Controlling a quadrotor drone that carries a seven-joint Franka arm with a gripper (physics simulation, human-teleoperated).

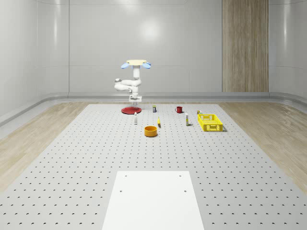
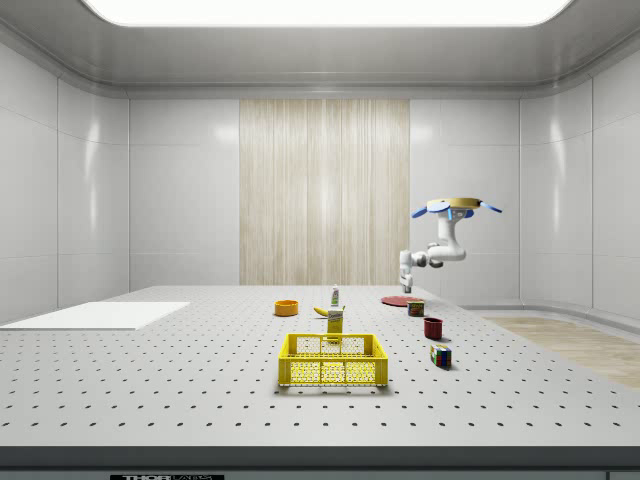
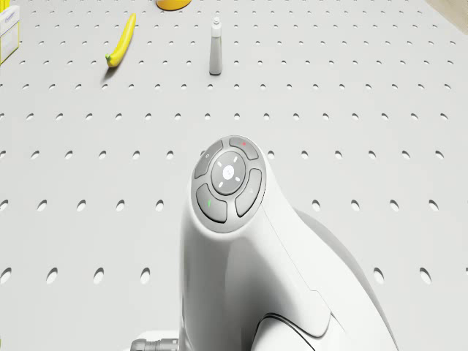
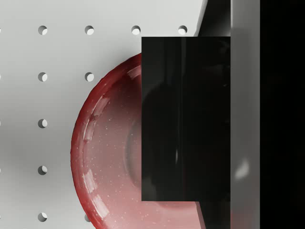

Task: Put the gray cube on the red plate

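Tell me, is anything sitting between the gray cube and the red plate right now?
Nothing visible does. The drone hovers over the red plate, and the gripper hangs just above it. In the wrist view the dark gray cube sits in front of the plate's rim and bowl, with only bare plate beneath it.

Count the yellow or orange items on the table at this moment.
3: an orange bowl near the table's middle, a banana just beyond it, and a yellow crate toward the whole-scene view's right. Smaller items could be hidden behind the crate.
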